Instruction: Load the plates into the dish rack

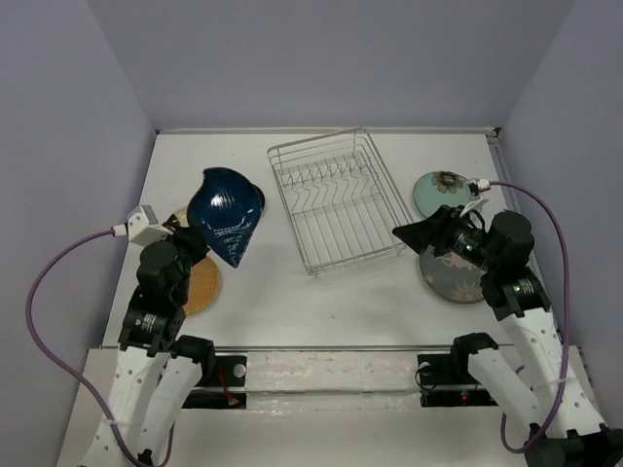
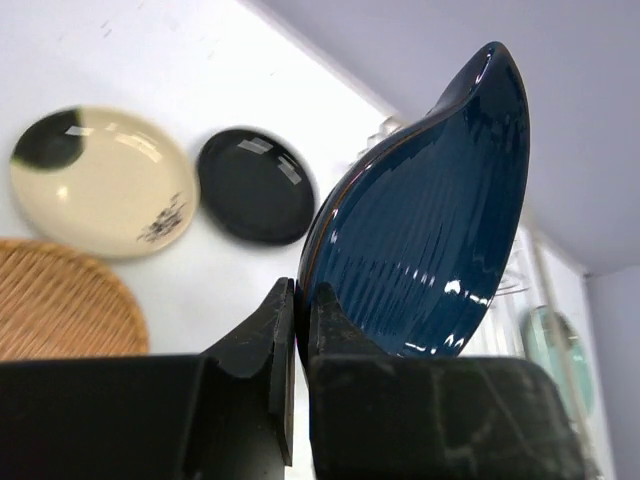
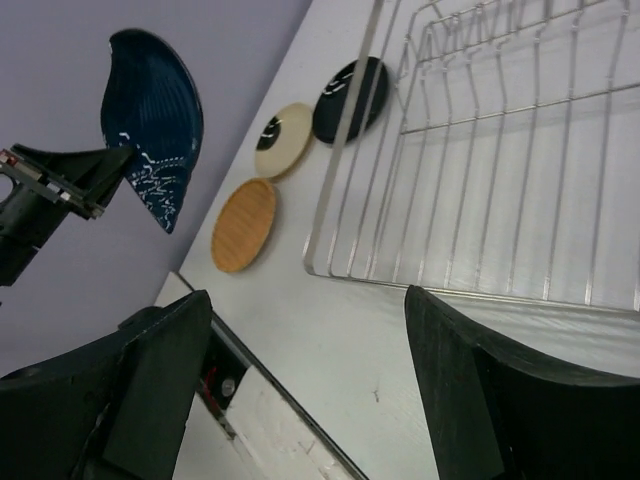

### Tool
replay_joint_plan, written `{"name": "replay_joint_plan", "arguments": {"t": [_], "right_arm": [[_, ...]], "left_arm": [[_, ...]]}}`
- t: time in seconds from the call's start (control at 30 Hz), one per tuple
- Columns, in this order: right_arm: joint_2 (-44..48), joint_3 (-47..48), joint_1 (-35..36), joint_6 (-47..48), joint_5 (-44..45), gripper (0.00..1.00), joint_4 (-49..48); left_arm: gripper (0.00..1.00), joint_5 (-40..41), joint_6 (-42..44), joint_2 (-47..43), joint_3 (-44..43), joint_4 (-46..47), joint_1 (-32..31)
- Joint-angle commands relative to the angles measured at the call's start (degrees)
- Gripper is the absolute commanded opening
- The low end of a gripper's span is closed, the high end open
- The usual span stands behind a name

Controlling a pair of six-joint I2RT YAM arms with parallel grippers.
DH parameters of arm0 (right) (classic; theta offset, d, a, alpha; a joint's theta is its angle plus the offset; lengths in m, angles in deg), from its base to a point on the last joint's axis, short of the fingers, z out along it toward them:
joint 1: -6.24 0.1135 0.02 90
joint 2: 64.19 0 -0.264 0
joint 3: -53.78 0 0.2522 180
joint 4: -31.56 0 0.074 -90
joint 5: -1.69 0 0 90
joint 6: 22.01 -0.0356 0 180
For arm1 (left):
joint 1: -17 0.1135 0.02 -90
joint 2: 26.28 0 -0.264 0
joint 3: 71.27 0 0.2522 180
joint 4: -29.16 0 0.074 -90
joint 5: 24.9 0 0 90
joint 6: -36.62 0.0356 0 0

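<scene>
My left gripper (image 1: 201,240) is shut on the rim of the dark blue plate (image 1: 226,216) and holds it tilted on edge above the table, left of the dish rack (image 1: 336,199). In the left wrist view the fingers (image 2: 302,300) pinch the blue plate (image 2: 430,240). Below it lie the small cream plate (image 2: 100,180), the small black plate (image 2: 255,185) and the orange-tan plate (image 2: 60,300). My right gripper (image 1: 414,233) is open and empty at the rack's near right corner, above the grey patterned plate (image 1: 450,275). The pale teal flower plate (image 1: 440,192) lies behind it.
The rack (image 3: 500,150) holds nothing. The right wrist view shows the open right gripper (image 3: 310,300) over bare table, with the orange-tan plate (image 3: 243,225), cream plate (image 3: 282,140) and black plate (image 3: 350,100) left of the rack. Walls enclose the table (image 1: 292,292).
</scene>
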Motion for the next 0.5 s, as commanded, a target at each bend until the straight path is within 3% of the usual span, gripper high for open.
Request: {"name": "replay_joint_plan", "arguments": {"t": [0.0, 0.17, 0.23, 0.47], "right_arm": [[-3.87, 5.93, 7.15, -3.23, 0.60, 0.84, -11.79], [-15.45, 11.03, 23.75, 0.11, 9.13, 0.89, -19.09], [-18.72, 12.09, 25.89, 0.20, 10.01, 0.90, -22.77], [-29.27, 17.10, 31.52, 2.75, 13.97, 0.92, -25.78]], "left_arm": [[0.06, -12.41, -1.47, 0.56, -6.58, 17.25, -0.19], [0.06, -31.26, -10.41, 5.48, 0.16, 33.20, -0.28], [0.06, -36.43, -13.94, 5.93, 2.63, 38.06, -0.28], [0.06, -41.82, -21.78, 7.24, 9.32, 47.75, -0.71]]}}
